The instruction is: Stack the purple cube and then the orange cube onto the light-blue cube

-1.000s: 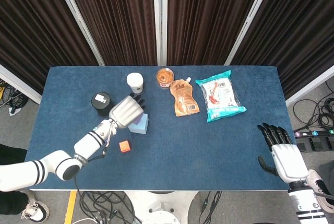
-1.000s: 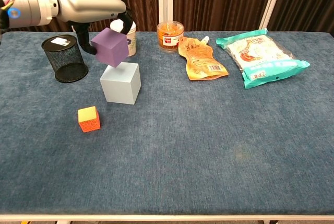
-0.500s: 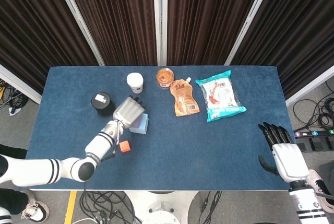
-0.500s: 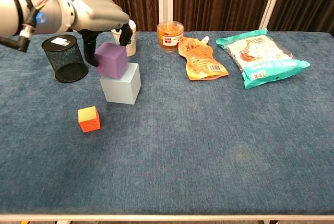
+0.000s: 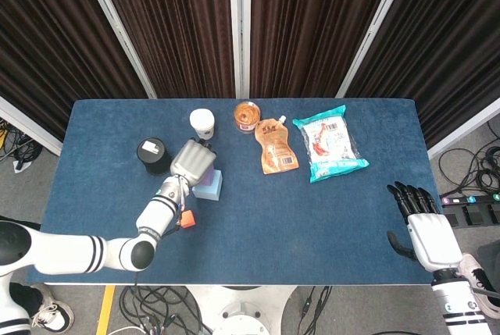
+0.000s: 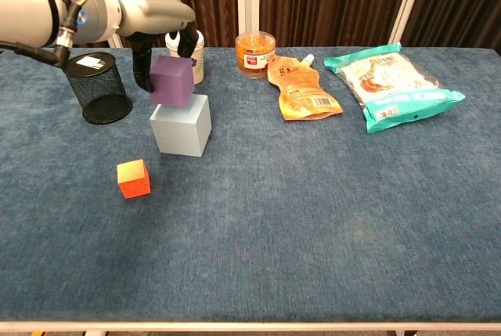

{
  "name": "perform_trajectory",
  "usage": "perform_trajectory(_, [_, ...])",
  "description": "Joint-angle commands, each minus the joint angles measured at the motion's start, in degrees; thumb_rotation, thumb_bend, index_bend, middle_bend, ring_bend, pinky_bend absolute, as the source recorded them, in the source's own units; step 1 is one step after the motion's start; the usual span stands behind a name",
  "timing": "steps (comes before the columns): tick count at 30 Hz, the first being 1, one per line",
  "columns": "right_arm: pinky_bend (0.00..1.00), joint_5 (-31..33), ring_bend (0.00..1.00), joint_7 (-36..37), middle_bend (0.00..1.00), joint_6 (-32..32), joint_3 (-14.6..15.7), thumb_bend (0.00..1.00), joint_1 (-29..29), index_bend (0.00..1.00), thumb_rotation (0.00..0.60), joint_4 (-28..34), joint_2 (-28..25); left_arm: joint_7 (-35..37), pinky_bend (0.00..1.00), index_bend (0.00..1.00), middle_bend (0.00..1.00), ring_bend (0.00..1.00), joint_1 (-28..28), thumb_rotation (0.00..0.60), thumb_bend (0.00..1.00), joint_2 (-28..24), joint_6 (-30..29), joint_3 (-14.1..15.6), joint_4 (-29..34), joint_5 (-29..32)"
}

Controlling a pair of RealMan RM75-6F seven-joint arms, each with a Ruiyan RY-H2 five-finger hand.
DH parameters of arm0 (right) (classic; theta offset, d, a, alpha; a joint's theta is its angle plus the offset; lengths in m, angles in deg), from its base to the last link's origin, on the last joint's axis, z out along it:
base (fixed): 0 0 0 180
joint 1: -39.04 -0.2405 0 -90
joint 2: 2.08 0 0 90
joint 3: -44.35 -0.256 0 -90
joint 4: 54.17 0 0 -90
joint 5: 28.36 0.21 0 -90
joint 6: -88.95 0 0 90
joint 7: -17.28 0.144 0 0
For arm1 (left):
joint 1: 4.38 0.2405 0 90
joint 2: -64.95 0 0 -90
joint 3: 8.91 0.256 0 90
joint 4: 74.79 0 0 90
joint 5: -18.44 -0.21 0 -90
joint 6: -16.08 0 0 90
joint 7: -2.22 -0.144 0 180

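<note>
1. Your purple cube (image 6: 171, 81) sits at the rear left of the light-blue cube's (image 6: 182, 124) top, tilted, pinched between the dark fingers (image 6: 143, 68) of your left hand (image 6: 149, 15).
2. That hand arches over it from the left, palm down.
3. The orange cube (image 6: 134, 178) lies on the worktop (image 6: 313, 211) just in front.
4. Your right hand (image 5: 426, 233) hangs off the worktop's right edge, fingers apart, holding nothing.
</note>
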Motion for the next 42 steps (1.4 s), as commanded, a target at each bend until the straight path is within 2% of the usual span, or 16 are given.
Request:
perform_trajectory(1, [0.00, 0.1, 0.00, 0.0, 0.04, 0.0, 0.0, 0.29, 0.0, 0.00, 0.600, 0.0, 0.0, 0.2, 0.37, 0.59, 0.41, 0.27, -0.6, 0.600, 0.20, 0.4, -0.6, 0.1, 0.3, 0.9])
perform_trajectory(7, [0.00, 0.5, 0.00, -0.1, 0.04, -0.4, -0.1, 0.29, -0.3, 0.00, 0.600, 0.1, 0.0, 1.3, 0.37, 0.59, 0.41, 0.27, -1.1, 0.600, 0.20, 0.7, -0.7, 0.2, 0.6, 2.1])
perform_trajectory(11, [0.00, -0.1, 0.00, -0.5, 0.04, -0.2, 0.1, 0.29, -0.2, 0.00, 0.600, 0.3, 0.0, 1.6, 0.37, 0.59, 0.42, 0.27, -1.3, 0.600, 0.20, 2.0, -1.5, 1.1, -0.4, 0.8])
perform_trajectory(19, [0.00, -0.3, 0.00, -1.0, 0.04, 0.0, 0.3, 0.29, 0.0, 0.00, 0.600, 0.0, 0.3, 1.0, 0.37, 0.59, 0.42, 0.27, -1.8, 0.600, 0.20, 3.6, -4.3, 0.5, -0.9, 5.1])
perform_trajectory(24, [0.00, -0.4, 0.00, -1.3, 0.04, -0.3, 0.5, 0.29, -0.1, 0.00, 0.600, 0.1, 0.3, 1.8, 0.37, 0.59, 0.42, 0.27, -1.8, 0.600, 0.21, 3.6, -3.8, -0.1, -0.9, 6.7])
perform_trajectory(28, [0.00, -0.2, 0.00, -1.1, 0.04, -0.3, 0.4, 0.29, -0.2, 0.00, 0.600, 0.1, 0.3, 2.3, 0.37, 0.56, 0.42, 0.27, -1.6, 0.600, 0.21, 3.6, -3.7, 0.2, -1.0, 6.0])
perform_trajectory(37, [0.00, 0.0, 0.00, -0.9, 0.05, -0.5, 0.4, 0.29, -0.3, 0.00, 0.600, 0.1, 0.2, 4.8, 0.37, 0.58, 0.42, 0.27, -1.2, 0.600, 0.22, 3.9, -3.8, -0.3, -2.0, 1.9])
perform_trajectory(42, [0.00, 0.1, 0.00, -1.0, 0.05, -0.6, 0.4, 0.29, -0.3, 0.00, 0.600, 0.2, 0.2, 4.2, 0.37, 0.58, 0.42, 0.27, -1.3, 0.600, 0.22, 3.9, -3.8, 0.8, -2.4, 0.0])
